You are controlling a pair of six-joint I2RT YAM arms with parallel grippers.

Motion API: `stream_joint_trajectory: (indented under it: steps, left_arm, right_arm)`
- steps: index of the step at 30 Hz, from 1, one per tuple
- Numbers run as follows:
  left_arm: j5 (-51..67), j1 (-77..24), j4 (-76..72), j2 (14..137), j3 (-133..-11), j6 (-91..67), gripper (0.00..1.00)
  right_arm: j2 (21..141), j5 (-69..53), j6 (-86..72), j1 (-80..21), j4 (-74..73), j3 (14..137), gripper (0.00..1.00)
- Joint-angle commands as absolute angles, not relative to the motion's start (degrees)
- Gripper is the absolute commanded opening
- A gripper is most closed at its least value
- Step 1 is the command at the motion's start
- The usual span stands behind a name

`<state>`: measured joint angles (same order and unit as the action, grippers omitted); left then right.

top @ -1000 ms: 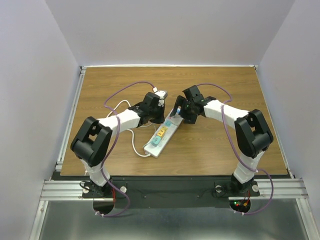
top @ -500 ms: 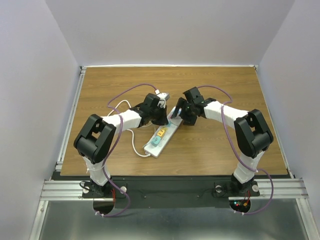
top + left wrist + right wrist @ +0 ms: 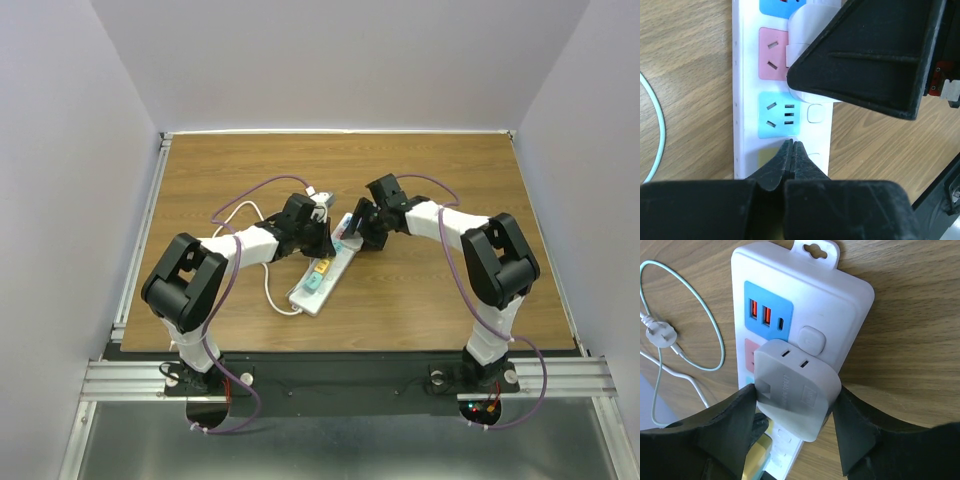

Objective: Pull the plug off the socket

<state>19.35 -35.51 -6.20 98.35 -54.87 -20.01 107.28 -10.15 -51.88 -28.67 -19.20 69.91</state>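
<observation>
White plug [image 3: 792, 390] over pink face of socket [image 3: 840, 300], pinched by right gripper [image 3: 794, 402]; left gripper [image 3: 791, 150] pressed together, tips at socket's cyan-yellow seam.

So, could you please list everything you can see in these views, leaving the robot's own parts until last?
power strip: one, white with coloured faces, mid-table between the arms.
plug: one, white, on the power strip over the pink face.
cord: one, thin and white, looped on the table left of the power strip.
table: one, brown wood, under everything.
cables: two, purple, running along the arms.
left gripper: one, black, shut, tips on the power strip just below the cyan face.
right gripper: one, black, a finger on each side of the plug.
</observation>
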Motion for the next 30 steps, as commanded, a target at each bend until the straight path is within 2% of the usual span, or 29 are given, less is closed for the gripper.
stream_joint_trajectory:
  steps: [1,2,3,5,6,16,25,30]
  left_arm:
    - [19.9,-35.5,-4.0,98.9,-54.6,-20.3,0.00]
    - [20.0,-35.6,-4.0,99.0,-54.6,-20.5,0.00]
    - [19.9,-35.8,-4.0,99.0,-54.4,-20.5,0.00]
    - [19.5,-36.1,-4.1,99.2,-54.1,-20.3,0.00]
    - [19.4,-36.2,-4.2,99.3,-54.0,-20.3,0.00]
    - [19.7,-36.5,-5.4,100.6,-52.8,-21.0,0.00]
    - [19.5,-37.1,-5.4,101.7,-53.2,-21.4,0.00]
    - [19.5,-37.4,-5.7,102.0,-52.8,-22.0,0.00]
  right_arm:
    - [106.1,-11.4,-53.3,-28.7,-16.9,71.5,0.38]
    - [105.4,-11.5,-53.4,-28.7,-17.0,71.5,0.31]
    - [104.7,-11.6,-53.6,-28.7,-17.0,71.4,0.18]
    - [102.3,-11.8,-54.0,-28.7,-17.1,71.2,0.03]
    - [101.7,-12.0,-54.1,-28.7,-17.1,71.1,0.01]
    - [96.0,-12.8,-56.7,-28.0,-18.0,69.5,0.00]
    - [100.1,-14.7,-54.8,-27.0,-19.1,71.1,0.01]
    - [103.5,-17.2,-54.0,-26.9,-19.5,74.0,0.18]
